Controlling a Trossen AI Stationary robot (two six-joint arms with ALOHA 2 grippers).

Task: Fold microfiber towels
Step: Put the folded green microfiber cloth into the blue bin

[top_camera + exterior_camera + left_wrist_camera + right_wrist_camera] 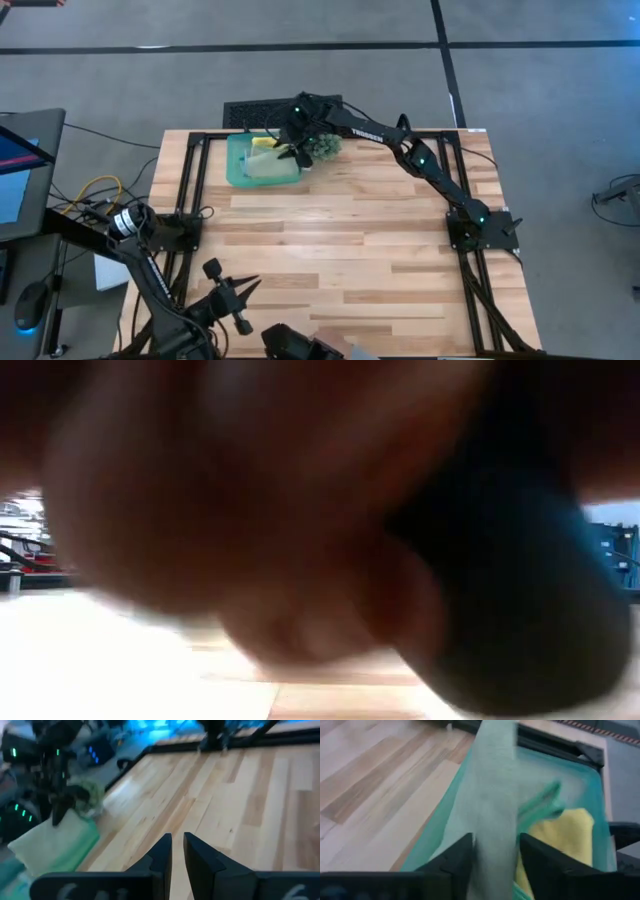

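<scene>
The left gripper (243, 288) moves at the table's near edge, its jaws nearly closed on nothing. Far across the wooden table (340, 250), the right gripper (291, 152) hangs over the teal translucent plastic tray (236, 170), jaws parted around the pale sage green microfiber towel (492, 795), apparently releasing it beside the yellow microfiber towel (560, 837) to stack.

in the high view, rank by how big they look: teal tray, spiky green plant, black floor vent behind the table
1. Teal tray, clearly largest.
2. Black floor vent, though the right arm hides part of it.
3. Spiky green plant, smallest; the arm partly covers it too.
</scene>
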